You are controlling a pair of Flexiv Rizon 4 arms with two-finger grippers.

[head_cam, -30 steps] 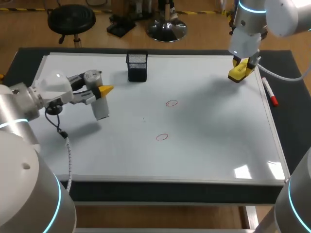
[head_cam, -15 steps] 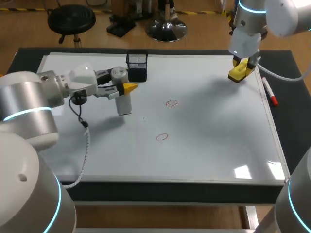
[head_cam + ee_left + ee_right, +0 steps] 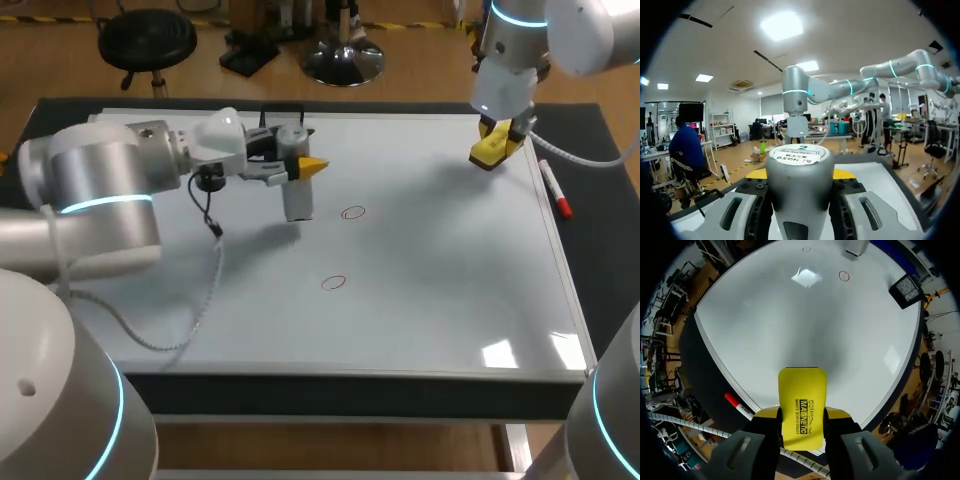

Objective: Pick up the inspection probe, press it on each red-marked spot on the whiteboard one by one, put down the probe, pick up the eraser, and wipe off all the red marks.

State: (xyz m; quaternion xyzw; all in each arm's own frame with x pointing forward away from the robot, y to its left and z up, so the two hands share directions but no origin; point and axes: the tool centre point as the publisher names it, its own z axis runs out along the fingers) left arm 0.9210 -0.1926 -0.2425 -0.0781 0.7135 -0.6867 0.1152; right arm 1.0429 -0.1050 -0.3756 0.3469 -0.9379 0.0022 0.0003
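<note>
Left fingers [image 3: 312, 166] grip probe [image 3: 298, 200] — upright, near holder [image 3: 908, 289]

Printed label on probe [image 3: 799, 175], black lettering on eraser [image 3: 802, 407] (both small)

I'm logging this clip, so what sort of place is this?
Likely a robot test bench: a whiteboard lies flat as the worktop, the left gripper holds a probe, the right gripper a yellow eraser.

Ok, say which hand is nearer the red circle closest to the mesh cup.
Left. The left hand, holding the probe, is just beside that red circle; the right hand, with the eraser, is at a far corner of the whiteboard.
</note>
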